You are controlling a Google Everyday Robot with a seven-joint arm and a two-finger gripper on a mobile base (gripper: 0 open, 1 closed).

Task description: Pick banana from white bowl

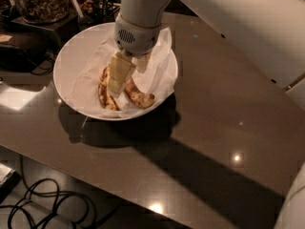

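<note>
Hanging low inside the white bowl (71,56) on the counter (214,142), the hand (129,80) has its fingers apart. The banana (139,97) lies on crumpled paper (159,66) just beneath the hand, with a slimmer banana (103,94) beside it.

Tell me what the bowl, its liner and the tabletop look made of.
White bowl: smooth, even sheen, probably ceramic or melamine. Liner: thin white paper, crumpled and creased. Tabletop: dark, polished, stone or laminate; it mirrors lamp spots. The claw hangs inside the bowl, by the speckled banana.
</note>
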